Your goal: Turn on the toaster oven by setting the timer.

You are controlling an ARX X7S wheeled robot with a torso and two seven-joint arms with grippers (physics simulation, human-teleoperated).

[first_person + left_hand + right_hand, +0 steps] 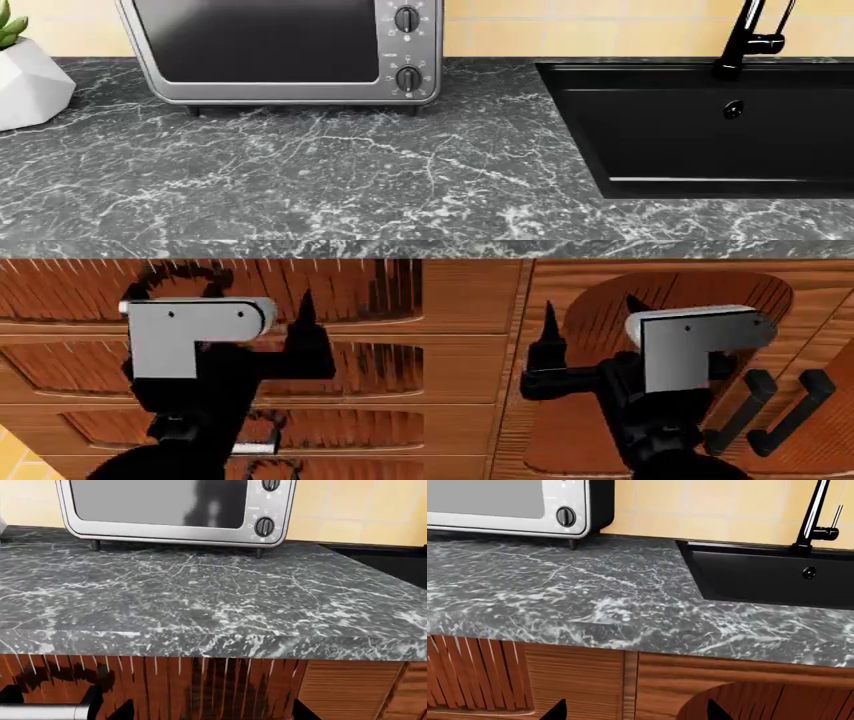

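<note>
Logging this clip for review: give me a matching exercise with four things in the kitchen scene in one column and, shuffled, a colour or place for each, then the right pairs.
Things:
1. toaster oven
2. sink
3. plant pot
4. tap

Descriptions:
A. white, at the counter's far left
B. black basin set into the counter
C. silver, with black knobs beside a dark door
D. black, standing behind the basin

Pairs: 1-C, 2-B, 3-A, 4-D

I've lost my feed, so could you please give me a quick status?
Left gripper and right gripper low, empty, open. Toaster oven untouched at counter's back. Nothing in the way.
</note>
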